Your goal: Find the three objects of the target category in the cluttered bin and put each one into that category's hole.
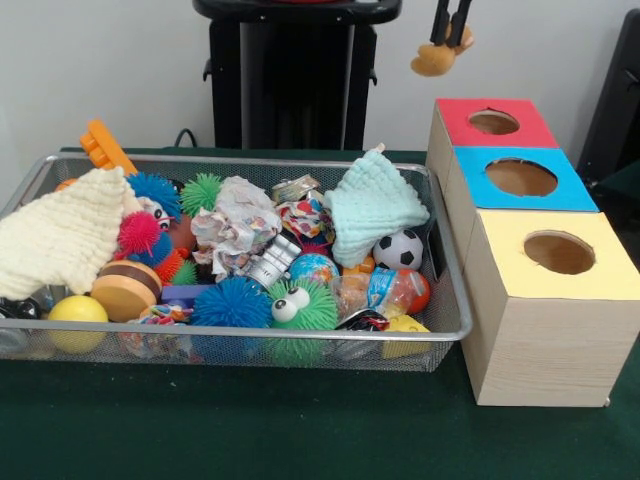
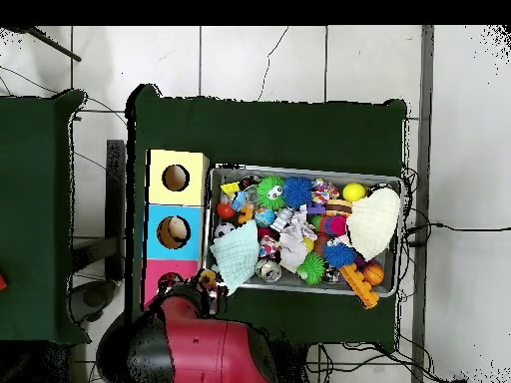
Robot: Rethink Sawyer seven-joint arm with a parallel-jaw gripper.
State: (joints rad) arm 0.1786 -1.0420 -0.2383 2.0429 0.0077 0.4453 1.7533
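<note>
Up high, our black gripper [image 1: 447,42] clamps a small tan plush toy [image 1: 434,62], above the corner of the silver wire-mesh bin, beside the red-surrounded round hole [image 1: 493,122].

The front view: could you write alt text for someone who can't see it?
A robot gripper hangs at the top edge, shut on a small tan toy up and to the left of the red-surrounded hole, the farthest in a row of wooden boxes with blue and yellow holes. Beside them, a wire mesh bin overflows with balls, cloths and spiky toys.
</note>
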